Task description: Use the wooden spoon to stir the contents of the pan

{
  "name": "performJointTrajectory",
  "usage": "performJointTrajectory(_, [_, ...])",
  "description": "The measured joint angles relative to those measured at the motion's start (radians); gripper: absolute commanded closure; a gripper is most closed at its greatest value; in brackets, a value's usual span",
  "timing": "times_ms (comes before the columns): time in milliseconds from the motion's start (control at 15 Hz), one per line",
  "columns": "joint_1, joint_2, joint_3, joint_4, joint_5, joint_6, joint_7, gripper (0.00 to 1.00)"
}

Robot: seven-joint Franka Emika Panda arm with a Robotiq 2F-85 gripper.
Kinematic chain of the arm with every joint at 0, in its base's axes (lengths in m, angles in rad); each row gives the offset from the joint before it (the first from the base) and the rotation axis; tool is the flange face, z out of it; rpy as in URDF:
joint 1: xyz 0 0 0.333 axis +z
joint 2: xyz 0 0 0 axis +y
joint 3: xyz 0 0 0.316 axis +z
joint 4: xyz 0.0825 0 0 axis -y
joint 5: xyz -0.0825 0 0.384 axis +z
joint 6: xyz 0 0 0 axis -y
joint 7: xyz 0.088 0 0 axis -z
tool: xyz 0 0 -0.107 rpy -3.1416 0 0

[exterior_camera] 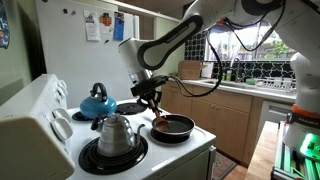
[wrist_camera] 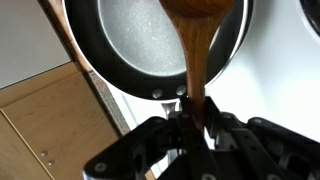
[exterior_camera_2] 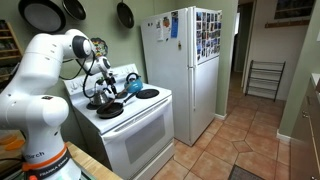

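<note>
1. Wooden spoon: the bowl end lies over the pan's inner floor and the handle rises steeply past the rim. Whether it touches the floor cannot be told.
2. Gripper: it hangs above the pan's rim, jaws closed narrowly on the spoon's handle end. This high grip probably leaves the fingers clear of the pan wall.
3. Pan: it sits on a stove burner. It looks empty.
4. Steel kettle and blue kettle: both stand on other burners, the steel one right beside the pan, which leaves less room for stirring.
</note>
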Motion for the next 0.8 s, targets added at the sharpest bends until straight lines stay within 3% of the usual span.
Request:
performJointTrajectory(333, [-0.001, -0.007, -0.023, -0.016, 0.017, -0.024, 0.034, 0.96])
performJointTrajectory(400, [0.0, -0.013, -0.026, -0.026, 0.017, -0.034, 0.051, 0.82])
performJointTrajectory(667, [0.0, -0.051, -0.029, -0.078, 0.017, -0.04, 0.092, 0.82])
performJointTrajectory(733, [0.0, -0.056, -0.029, -0.084, 0.017, -0.04, 0.094, 0.96])
performJointTrajectory(800, [0.0, -0.058, -0.029, -0.086, 0.017, -0.04, 0.096, 0.96])
